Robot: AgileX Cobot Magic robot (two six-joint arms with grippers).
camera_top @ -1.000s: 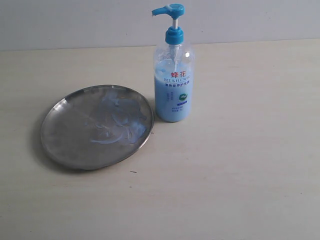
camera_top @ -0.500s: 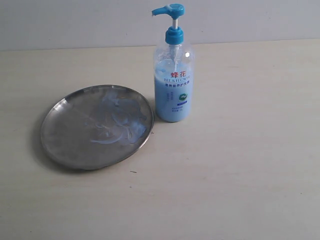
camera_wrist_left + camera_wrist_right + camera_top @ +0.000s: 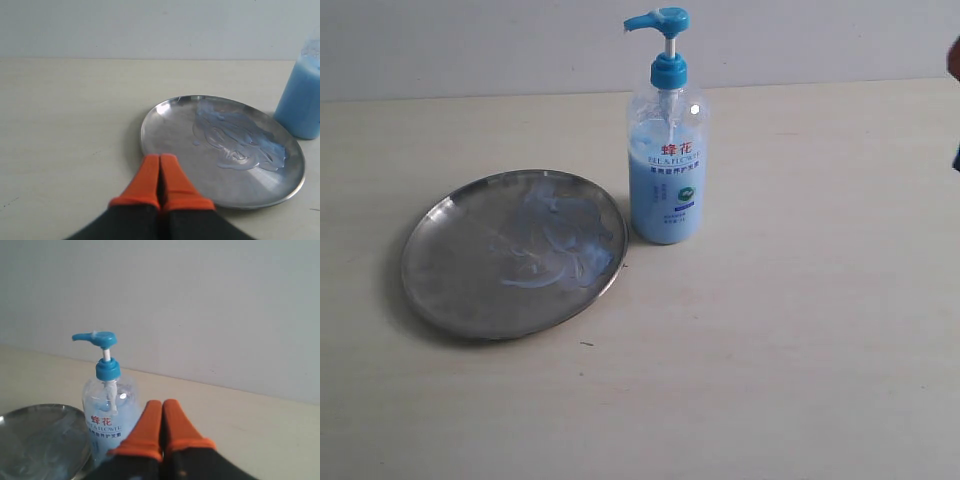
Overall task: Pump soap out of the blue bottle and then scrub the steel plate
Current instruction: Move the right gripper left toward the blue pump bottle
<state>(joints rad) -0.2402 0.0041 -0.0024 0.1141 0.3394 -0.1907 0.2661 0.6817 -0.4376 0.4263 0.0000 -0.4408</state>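
The blue bottle (image 3: pixel 667 170) stands upright on the table, its blue pump head (image 3: pixel 660 20) raised, right beside the steel plate (image 3: pixel 455 270). Pale soap (image 3: pixel 555 240) is smeared in glossy streaks across the plate's right half. In the left wrist view my left gripper (image 3: pixel 160 158) is shut and empty, its orange tips well short of the steel plate (image 3: pixel 170 130), with soap (image 3: pixel 235 140) beyond. In the right wrist view my right gripper (image 3: pixel 162 404) is shut and empty, well to the right of the blue bottle (image 3: pixel 107 415). A sliver of that gripper shows at the exterior view's right edge (image 3: pixel 954 60).
The pale wooden table (image 3: pixel 800 340) runs back to a plain light wall (image 3: pixel 470 45). Only the bottle and the plate stand on it.
A dark and red sliver of the right arm has come into the exterior view at its right edge. The bottle, plate and soap have not moved.
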